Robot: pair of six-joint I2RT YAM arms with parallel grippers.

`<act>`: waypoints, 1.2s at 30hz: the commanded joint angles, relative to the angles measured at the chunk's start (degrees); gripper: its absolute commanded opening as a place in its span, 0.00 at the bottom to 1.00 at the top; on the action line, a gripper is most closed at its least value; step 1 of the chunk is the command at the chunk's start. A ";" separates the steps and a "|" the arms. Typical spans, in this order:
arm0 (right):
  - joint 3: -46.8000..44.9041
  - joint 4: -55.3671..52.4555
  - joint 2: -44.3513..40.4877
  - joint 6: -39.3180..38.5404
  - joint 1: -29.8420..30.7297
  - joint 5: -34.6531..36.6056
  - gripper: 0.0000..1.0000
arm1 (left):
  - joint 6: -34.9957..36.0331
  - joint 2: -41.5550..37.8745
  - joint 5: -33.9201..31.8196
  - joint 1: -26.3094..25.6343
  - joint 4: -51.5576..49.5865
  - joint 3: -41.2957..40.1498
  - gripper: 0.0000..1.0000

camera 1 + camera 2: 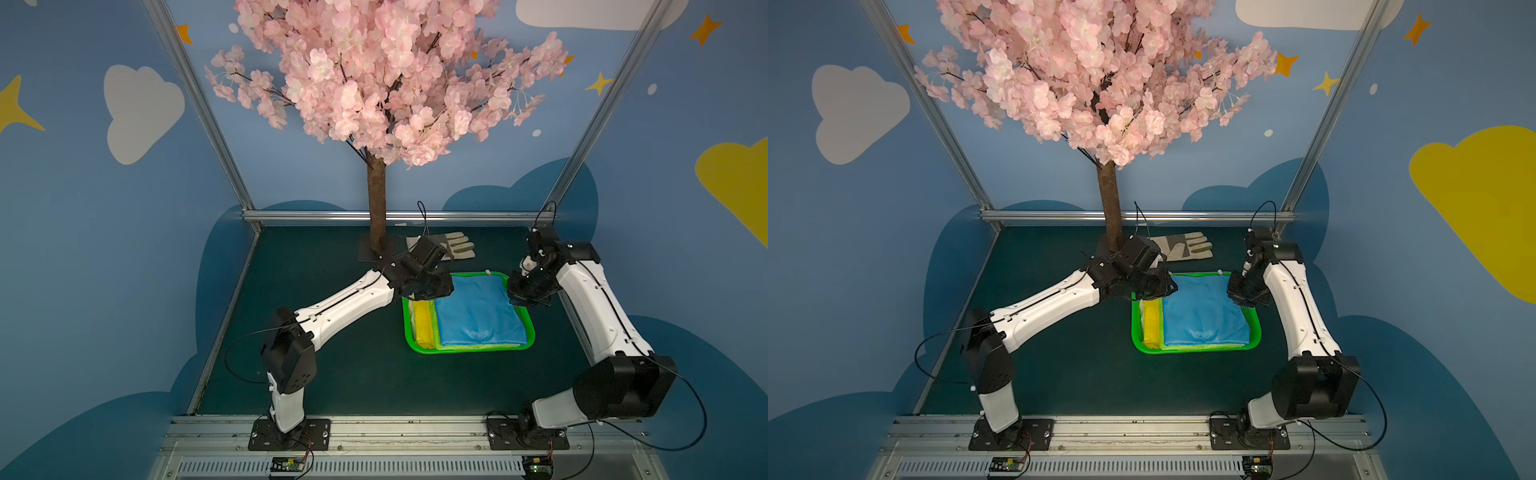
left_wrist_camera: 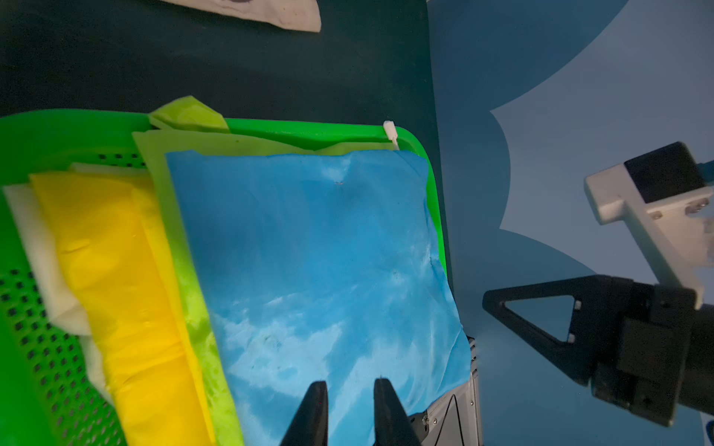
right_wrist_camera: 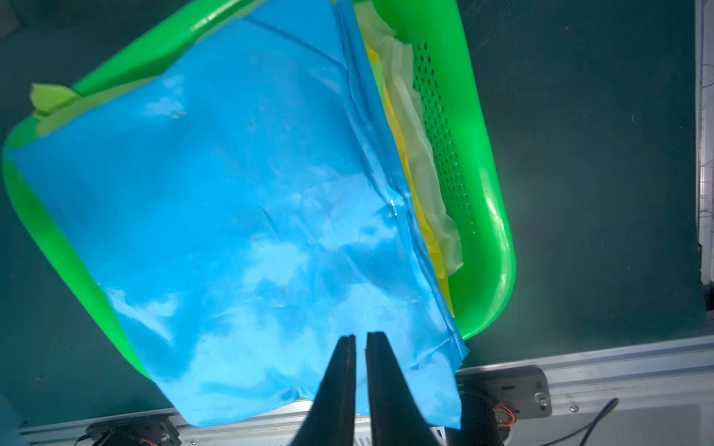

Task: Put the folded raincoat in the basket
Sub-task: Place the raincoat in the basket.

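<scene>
In both top views the blue raincoat point(image 1: 478, 311) lies flat in the basket point(image 1: 469, 351), right of a yellow raincoat point(image 1: 424, 324). Your left gripper point(image 1: 432, 294) and right gripper point(image 1: 516, 302) hover at its far corners.

Left wrist view: jaws a little apart, empty, above the blue.

Right wrist view: jaws nearly pressed together, only a slit between them, holding nothing.

Lift both straight up so no fingertip snags the coat.

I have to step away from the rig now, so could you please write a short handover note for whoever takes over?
Left gripper: slightly open, empty, above the blue raincoat.
Right gripper: barely open, empty, above it too.
The blue raincoat lies in the basket on top of the other folded raincoats.
Done: placement. To do: pull both arms back; check the edge lying over the rim.
</scene>
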 commanded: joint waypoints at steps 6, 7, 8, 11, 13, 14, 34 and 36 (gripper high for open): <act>-10.21 1.14 -2.13 5.25 2.45 6.96 0.08 | 2.95 9.14 1.54 1.80 -5.25 6.98 0.23; -11.62 2.02 -2.38 5.56 2.40 7.42 0.08 | 3.25 9.71 1.41 2.05 -5.39 7.21 0.23; -12.81 2.88 -2.48 5.77 2.31 8.39 0.08 | 3.34 10.05 0.83 2.25 -5.51 7.04 0.23; -13.86 2.96 -0.77 5.60 1.95 10.53 0.08 | 3.10 10.68 0.51 3.00 -5.47 6.22 0.22; -14.03 3.40 0.17 5.28 1.91 10.81 0.09 | 3.15 10.69 0.53 3.35 -5.36 5.65 0.22; -13.66 3.50 0.50 5.07 1.79 10.93 0.11 | 3.13 10.65 0.71 3.56 -5.30 5.38 0.22; 11.07 7.79 16.18 -0.93 -1.20 -1.63 0.17 | 2.93 1.95 6.56 -2.77 -3.24 -2.11 0.35; 11.77 8.49 18.96 -1.20 -1.32 -2.55 0.17 | 1.96 1.17 6.21 -4.49 -2.60 -4.95 0.34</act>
